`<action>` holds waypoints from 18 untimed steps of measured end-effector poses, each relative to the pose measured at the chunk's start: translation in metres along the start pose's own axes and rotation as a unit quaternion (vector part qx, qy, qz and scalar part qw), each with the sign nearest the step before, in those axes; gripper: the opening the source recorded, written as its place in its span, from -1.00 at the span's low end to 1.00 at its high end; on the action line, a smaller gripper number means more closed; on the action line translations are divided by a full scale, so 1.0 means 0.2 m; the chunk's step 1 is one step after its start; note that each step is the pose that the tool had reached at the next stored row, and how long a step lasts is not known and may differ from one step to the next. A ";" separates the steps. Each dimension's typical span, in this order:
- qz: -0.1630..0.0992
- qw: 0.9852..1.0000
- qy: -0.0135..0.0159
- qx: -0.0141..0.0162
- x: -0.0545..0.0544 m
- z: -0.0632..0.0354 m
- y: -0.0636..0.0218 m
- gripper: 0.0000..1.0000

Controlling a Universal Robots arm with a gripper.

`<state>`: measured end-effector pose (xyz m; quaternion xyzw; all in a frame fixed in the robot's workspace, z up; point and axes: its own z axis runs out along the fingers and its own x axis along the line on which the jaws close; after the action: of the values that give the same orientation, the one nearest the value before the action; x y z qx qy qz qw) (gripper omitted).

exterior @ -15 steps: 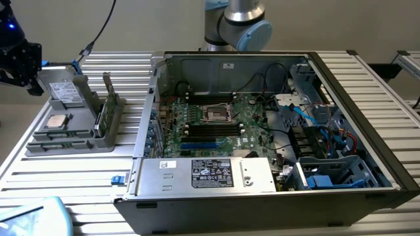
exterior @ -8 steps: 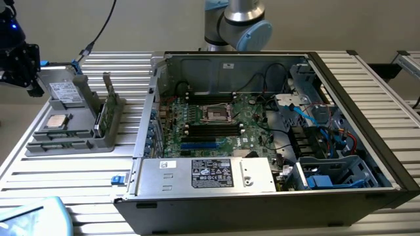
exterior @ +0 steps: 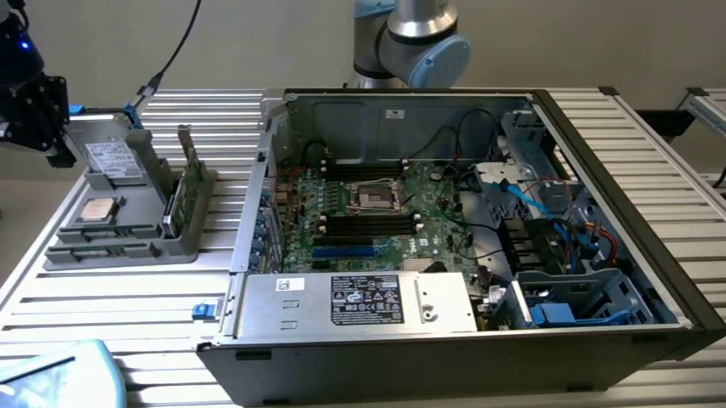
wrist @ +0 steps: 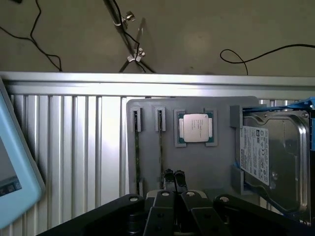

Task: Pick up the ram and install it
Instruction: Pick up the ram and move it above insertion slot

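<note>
Two ram sticks stand on edge in the slots of a grey parts tray (wrist: 147,105); one ram stick (wrist: 160,147) lies closest to my fingertips, the other (wrist: 137,147) is one slot over. In the exterior view the sticks (exterior: 108,232) sit at the tray's near end. My gripper (wrist: 173,178) hovers above the tray beside the nearer stick, shut and holding nothing. In the exterior view the gripper (exterior: 57,153) hangs over the tray's far left corner. The open computer case (exterior: 454,340) shows the motherboard's black memory slots (exterior: 369,225).
The tray also carries a CPU (wrist: 195,127), a hard drive (wrist: 268,157) and a green card with a metal bracket (exterior: 187,191). A pale blue device (wrist: 12,167) lies on the slatted table (exterior: 125,306). Cables and a drive cage (exterior: 579,297) crowd the case's right side.
</note>
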<state>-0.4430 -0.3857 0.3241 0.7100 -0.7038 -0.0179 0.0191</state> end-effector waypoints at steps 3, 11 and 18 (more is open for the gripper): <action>0.000 1.000 0.000 0.000 0.00 0.000 0.000 -0.80; -0.001 1.000 0.000 0.000 0.01 0.006 0.001 -0.26; -0.007 1.000 -0.004 0.000 0.11 0.058 0.003 -0.26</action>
<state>-0.4441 -0.4083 0.3126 0.7147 -0.6989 -0.0206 0.0160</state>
